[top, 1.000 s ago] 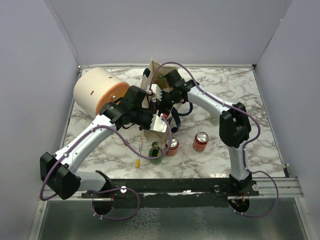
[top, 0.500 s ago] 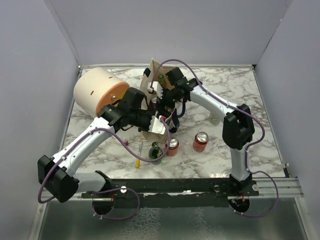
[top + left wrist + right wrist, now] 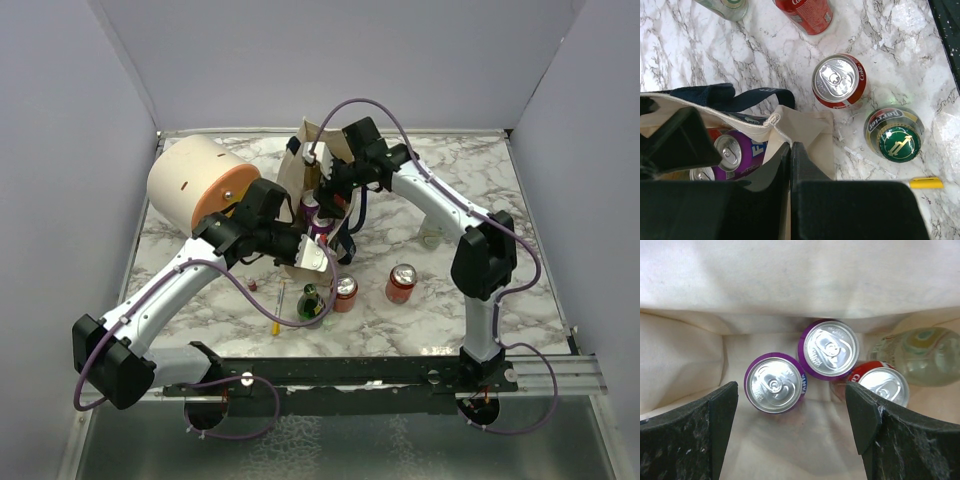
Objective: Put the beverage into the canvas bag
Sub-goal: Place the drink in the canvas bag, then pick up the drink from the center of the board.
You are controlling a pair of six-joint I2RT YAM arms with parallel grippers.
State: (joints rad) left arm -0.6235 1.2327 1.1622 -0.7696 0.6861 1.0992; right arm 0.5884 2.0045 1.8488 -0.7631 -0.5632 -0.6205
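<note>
The cream canvas bag [image 3: 296, 185] stands upright at mid table, its navy handle [image 3: 735, 95] hanging over the rim. My left gripper [image 3: 790, 149] is shut on the bag's near rim [image 3: 807, 127] and holds the mouth apart. Above the mouth hangs my right gripper [image 3: 790, 425], open, with nothing between its fingers. Below it, on the bag's floor, stand two purple cans [image 3: 775, 384] [image 3: 829, 349], a red can [image 3: 882, 384] and a clear bottle [image 3: 922, 355]. From the left wrist view two purple cans show inside.
On the marble beside the bag stand two red cans [image 3: 345, 292] [image 3: 402, 282] and a green Perrier bottle [image 3: 312, 305]; a yellow pen-like thing [image 3: 276, 318] lies near them. A cream-and-orange drum [image 3: 195, 185] lies at the left. Grey walls enclose the table.
The right gripper has opened wider and lifted back out of the bag's mouth. The left gripper has kept its hold on the rim.
</note>
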